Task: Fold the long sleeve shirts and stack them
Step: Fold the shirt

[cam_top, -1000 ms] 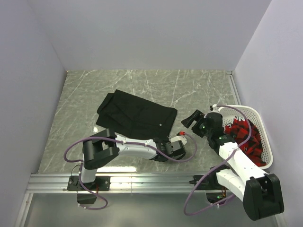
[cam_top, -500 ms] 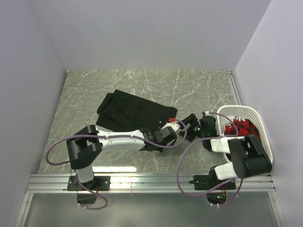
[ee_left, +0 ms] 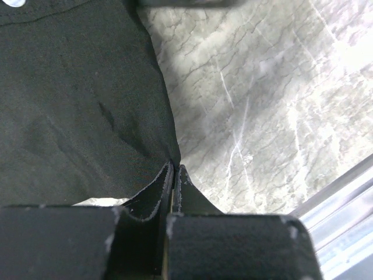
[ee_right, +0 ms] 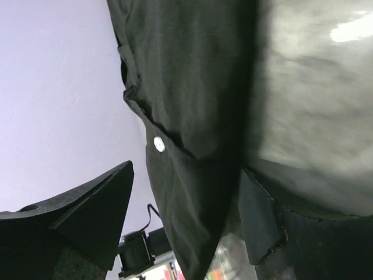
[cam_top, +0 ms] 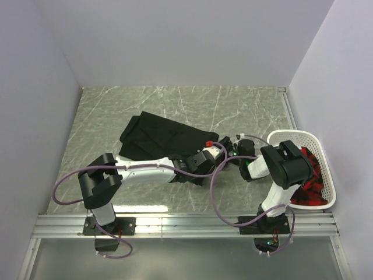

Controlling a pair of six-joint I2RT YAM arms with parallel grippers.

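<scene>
Black shirt (cam_top: 166, 142) is lying half-folded mid-frame on the marble table (cam_top: 105, 116). Left gripper (ee_left: 175, 168) is pinched tight on the shirt's right-hand edge. Right gripper (ee_right: 189, 175) has its jaws spread wide, with cloth and a pale button (ee_right: 158, 144) hanging between them. White basket (cam_top: 297, 133) is far right.

Table (cam_top: 99, 128): shirt (cam_top: 166, 140) at centre; basket (cam_top: 330, 182) right of it, garments (cam_top: 309, 185) inside.
</scene>
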